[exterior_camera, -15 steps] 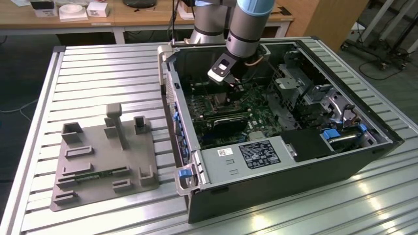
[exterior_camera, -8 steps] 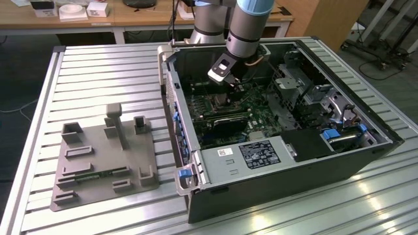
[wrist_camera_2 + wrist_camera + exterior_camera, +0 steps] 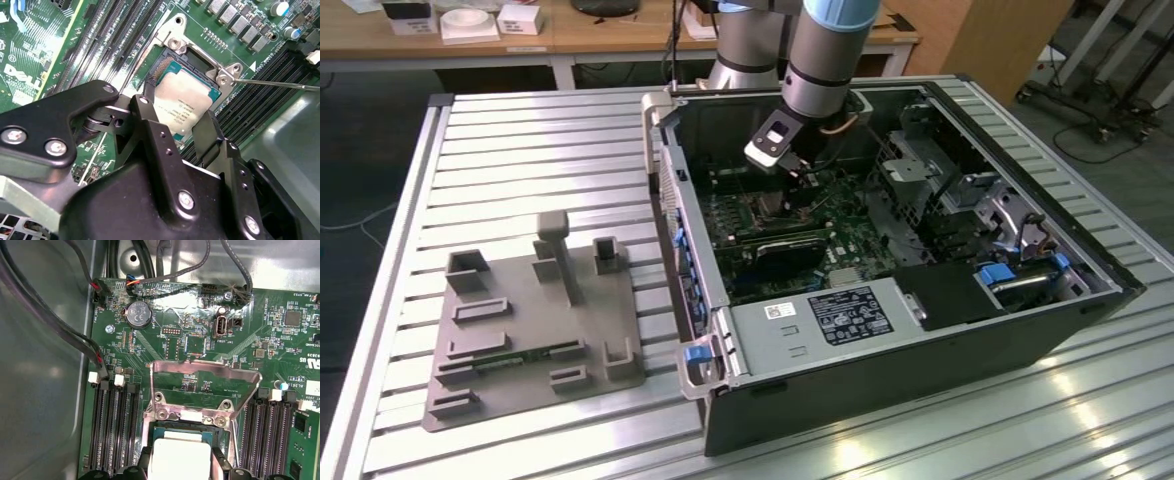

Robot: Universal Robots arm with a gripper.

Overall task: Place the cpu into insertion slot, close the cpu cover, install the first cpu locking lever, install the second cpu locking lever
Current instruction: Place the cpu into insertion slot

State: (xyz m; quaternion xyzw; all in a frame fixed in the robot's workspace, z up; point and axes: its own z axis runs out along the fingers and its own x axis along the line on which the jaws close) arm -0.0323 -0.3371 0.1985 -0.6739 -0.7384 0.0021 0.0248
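Exterior view: an open computer case (image 3: 894, 375) is laid on its side on a slatted metal worktop (image 3: 520, 150). The arm is reached down into it, with the gripper (image 3: 801, 178) lowered over the green motherboard (image 3: 854, 240). A grey moulded fixture tray (image 3: 520, 330) is set on the worktop at the exterior view's left, just beside the case.

In the second wrist view the cpu (image 3: 189, 102) is seen at the insertion slot (image 3: 197, 60), its pale metal top facing up. It is set between the two black fingers (image 3: 145, 112). The fingers are closed against two opposite edges of the chip, so that it is grasped. Whether the chip is fully seated in the slot or held just above it cannot be told. A thin metal locking lever (image 3: 280, 84) is seen running out from a corner of the slot's metal frame.

In the first wrist view the cpu cover (image 3: 172, 367) is shown swung up on its hinge and standing open beyond the slot. The board can be seen through its open centre. The chip is pictured just beside the cover's hinged edge, flanked by the fingers. Rows of black memory slots (image 3: 112, 425) are ranged on either side of the socket. A coin battery (image 3: 138, 315) is mounted on the board beyond the raised cover.
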